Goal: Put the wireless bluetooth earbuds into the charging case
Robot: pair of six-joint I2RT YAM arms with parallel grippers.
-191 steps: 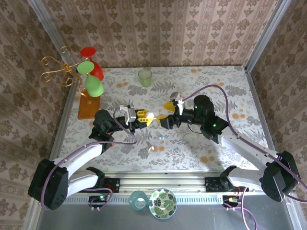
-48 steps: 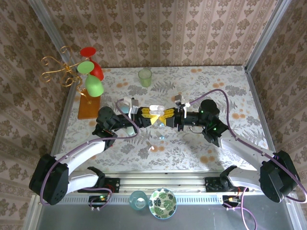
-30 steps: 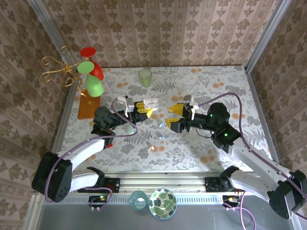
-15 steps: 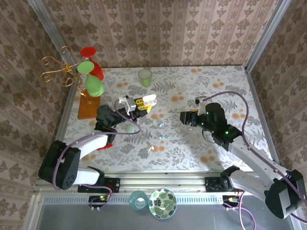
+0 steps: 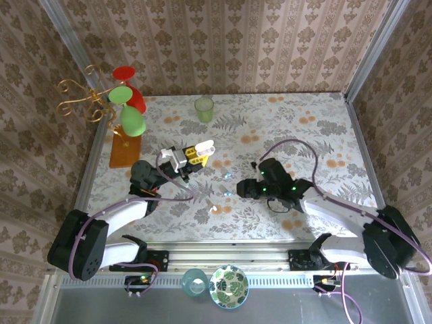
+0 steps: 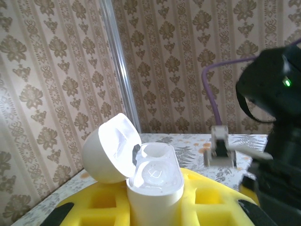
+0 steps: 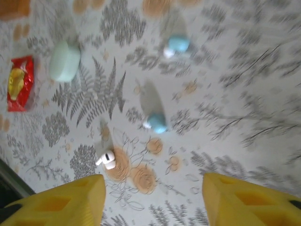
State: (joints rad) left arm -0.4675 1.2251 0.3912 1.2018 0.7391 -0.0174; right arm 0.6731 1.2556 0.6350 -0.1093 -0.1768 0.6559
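My left gripper [image 5: 197, 154]: clenched on the charging case [image 5: 206, 145], with my yellow fingers [image 6: 211, 197] pinching its lower body from both sides.
Charging case: white, held upright above the table [image 5: 324, 135], a little toward 10 o'clock from the table's middle in the top view.
Case lid [image 6: 113, 149]: swung open and leaning back toward 10 o'clock in my left wrist view. The moulded hollow in the body faces up.
My right gripper [image 5: 243, 188]: released. My right wrist view shows my two yellow fingers [image 7: 61, 200] well apart, with only patterned tabletop between them.
Right gripper position: low over the table near its middle, at about 4 o'clock from the case, pointing toward 9 o'clock.
Earbuds: three lie loose on the table, well apart from the case.
White earbud [image 7: 108, 160]: at 7 o'clock in my right wrist view, just past my left-hand fingertip. In the top view it sits at 6 o'clock from the case [image 5: 214, 208].
Blue earbud [image 7: 157, 122]: near the middle of my right wrist view.
Second blue earbud [image 7: 178, 44]: at 12 o'clock in that view, apart from the first.
Mint case [image 7: 65, 61]: closed, flat on the table at 10 o'clock in my right wrist view.
Red packet [image 7: 21, 84]: at 9 o'clock, beside the mint case.
Green cup [image 5: 204, 108]: at 12 o'clock on the table, near the back wall.
Stand of red and green glasses [image 5: 125, 101]: at 10 o'clock, by the table's left edge.
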